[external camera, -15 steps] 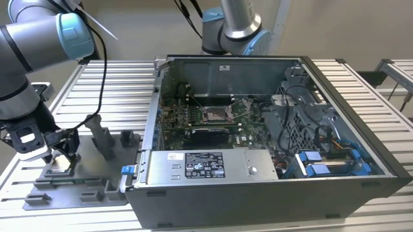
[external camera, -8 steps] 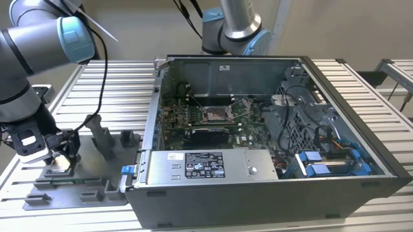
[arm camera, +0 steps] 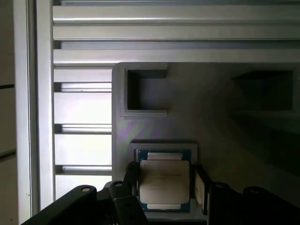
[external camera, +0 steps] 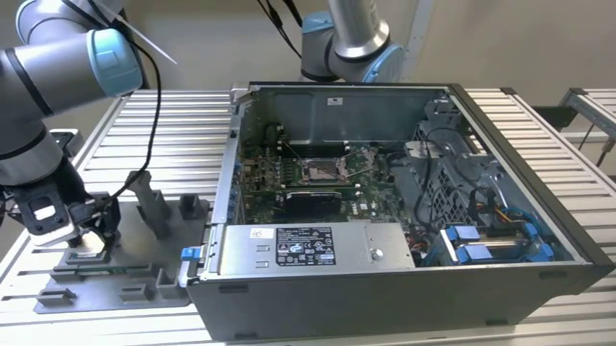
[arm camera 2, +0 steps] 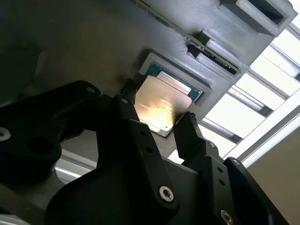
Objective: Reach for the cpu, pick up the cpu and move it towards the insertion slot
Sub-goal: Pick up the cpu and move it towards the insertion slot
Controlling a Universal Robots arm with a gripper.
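The cpu [arm camera: 164, 183] is lying flat, pale top up, in a square recess of the grey tray [arm camera: 211, 122]. Both wrist views are showing it seated there, with a green edge peeking out round the lid.

The gripper [arm camera: 165, 173] is hanging right over it, partly open. I'm seeing one black finger [arm camera: 132, 178] on each of two opposite sides, with the chip between them. In the second wrist view the cpu [arm camera 2: 161, 105] is catching a warm glare between the same two fingers. From here I'm not managing to tell whether the pads are touching the chip's edges or sitting just beside them; any gap is very thin. The chip is not raised out of its recess.

In the exterior view the tray [external camera: 97, 299] is resting on the slatted table [external camera: 173, 122] at that view's left. The arm [external camera: 48, 72] is bending down to it, with the gripper [external camera: 82, 234] low over the tray. Just beside the tray, toward that view's right, the open case [external camera: 385, 306] is standing. The slot [external camera: 322, 171] is sitting inside it on the green board [external camera: 260, 187], well apart from the gripper.
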